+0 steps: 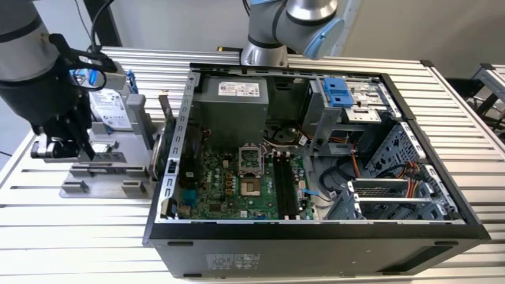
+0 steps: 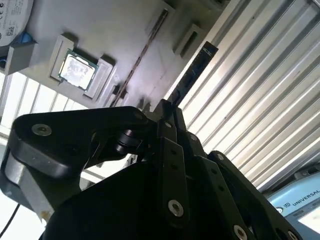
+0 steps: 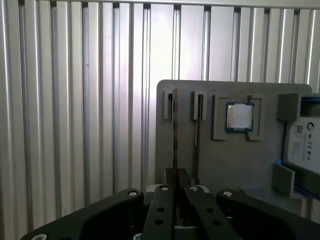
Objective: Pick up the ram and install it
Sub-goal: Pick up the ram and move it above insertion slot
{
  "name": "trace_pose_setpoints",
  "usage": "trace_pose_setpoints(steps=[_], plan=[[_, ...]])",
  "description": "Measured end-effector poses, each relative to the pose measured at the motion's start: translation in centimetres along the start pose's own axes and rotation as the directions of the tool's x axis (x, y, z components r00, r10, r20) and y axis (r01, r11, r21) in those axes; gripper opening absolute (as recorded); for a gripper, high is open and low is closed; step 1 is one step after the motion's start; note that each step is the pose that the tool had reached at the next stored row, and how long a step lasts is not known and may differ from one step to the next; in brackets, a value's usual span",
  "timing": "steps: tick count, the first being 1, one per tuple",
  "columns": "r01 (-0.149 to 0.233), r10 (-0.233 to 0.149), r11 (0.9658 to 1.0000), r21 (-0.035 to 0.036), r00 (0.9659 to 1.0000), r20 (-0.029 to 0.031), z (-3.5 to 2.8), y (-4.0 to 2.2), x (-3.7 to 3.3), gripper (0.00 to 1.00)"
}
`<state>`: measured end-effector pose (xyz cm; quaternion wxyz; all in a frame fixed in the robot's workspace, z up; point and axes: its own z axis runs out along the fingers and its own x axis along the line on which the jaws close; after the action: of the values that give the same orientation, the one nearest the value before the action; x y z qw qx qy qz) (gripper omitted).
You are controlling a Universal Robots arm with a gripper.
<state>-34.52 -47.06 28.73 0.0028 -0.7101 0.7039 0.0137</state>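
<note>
from where i stand the arm is off at the exterior view's left, its gripper (image 1: 73, 148) hanging over the grey parts holder (image 3: 235, 165) on the ribbed metal table (image 1: 79, 236), well apart from the open computer case (image 1: 316, 236). the ram (image 2: 192, 75) runs edge-on as a thin dark strip straight out from between the fingers. as far as i can judge they're pinched narrow on it, holding it by its upper edge. in the second wrist view the strip sits out of line with the holder's long slot, so i'd guess it has been raised out of the slot rather than seated in it, but i can't tell how high it is off the holder. the processor chip (image 3: 239, 116) lies in its pocket just beside the slots, and the hard drive (image 1: 110, 109) is at the holder's far end.

i'd call this the pick-up, about done. to do it well, i'd say the lift should go straight up with no twist, because a board this thin will bind or flex if it tilts. the grip looks centred on the edge, which should keep it from swinging. the dark memory slots (image 1: 288, 183) on the board inside the case look unfilled.
</note>
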Motion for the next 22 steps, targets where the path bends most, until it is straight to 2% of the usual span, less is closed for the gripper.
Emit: trace_pose_setpoints(steps=[19,20,22], plan=[[0.000,0.000,1.0000,-0.0002,1.0000,-0.0001,-8.61,0.13,-0.20,0.00],[0.000,0.000,1.0000,0.0000,1.0000,-0.0001,-8.97,0.13,-0.21,0.00],[0.000,0.000,1.0000,0.0001,1.0000,0.0000,-9.06,0.14,-0.21,0.00]])
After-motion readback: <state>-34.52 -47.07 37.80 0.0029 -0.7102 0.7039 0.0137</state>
